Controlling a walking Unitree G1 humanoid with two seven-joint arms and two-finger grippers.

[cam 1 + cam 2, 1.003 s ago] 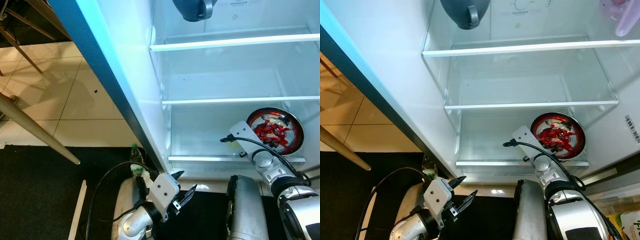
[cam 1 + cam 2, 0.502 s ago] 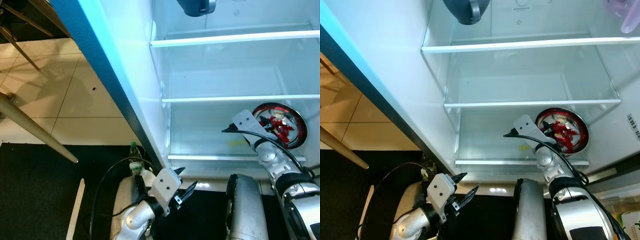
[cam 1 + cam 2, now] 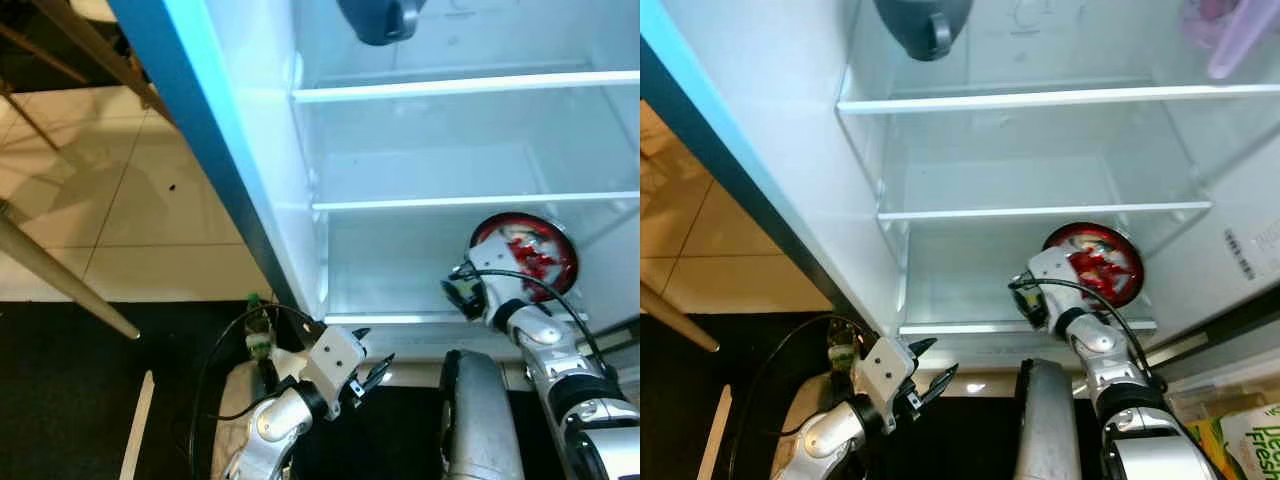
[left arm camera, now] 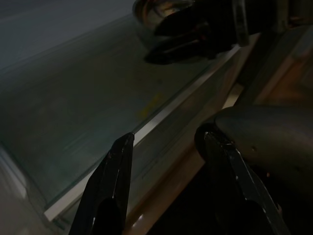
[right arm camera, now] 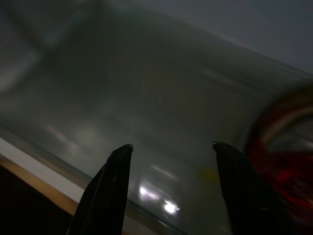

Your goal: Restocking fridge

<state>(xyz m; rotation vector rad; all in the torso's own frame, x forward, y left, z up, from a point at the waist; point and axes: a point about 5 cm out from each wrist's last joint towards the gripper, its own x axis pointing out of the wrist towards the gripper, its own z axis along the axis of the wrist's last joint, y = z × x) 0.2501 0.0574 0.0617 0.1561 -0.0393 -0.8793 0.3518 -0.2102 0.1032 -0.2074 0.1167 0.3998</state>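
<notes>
While I look down past both arms into the open fridge, this is what I read, nearest first.

Left gripper (image 3: 368,372): low at my near left, outside the fridge and just short of the bottom shelf's front edge; fingers (image 4: 110,188) spread apart, nothing between them.

Green-capped bottle (image 3: 258,328): on the dark floor by the foot of the fridge door (image 3: 215,170), just behind my left arm.

Right gripper (image 5: 171,152): reached in over the bottom glass shelf (image 3: 400,285), on the right side; its wrist view shows the two fingers (image 5: 105,188) wide apart over bare glass, holding nothing.

Red-rimmed bowl (image 3: 525,258): on the bottom shelf at far right, with red pieces inside; it sits just beside and beyond my right wrist, and I can't tell whether they touch.

Middle shelf (image 3: 1040,211): glass, further in and above.

Dark jug (image 3: 923,24): farthest, on the upper shelf at left, handle facing me.

Purple container (image 3: 1230,35): far right, upper level.
</notes>
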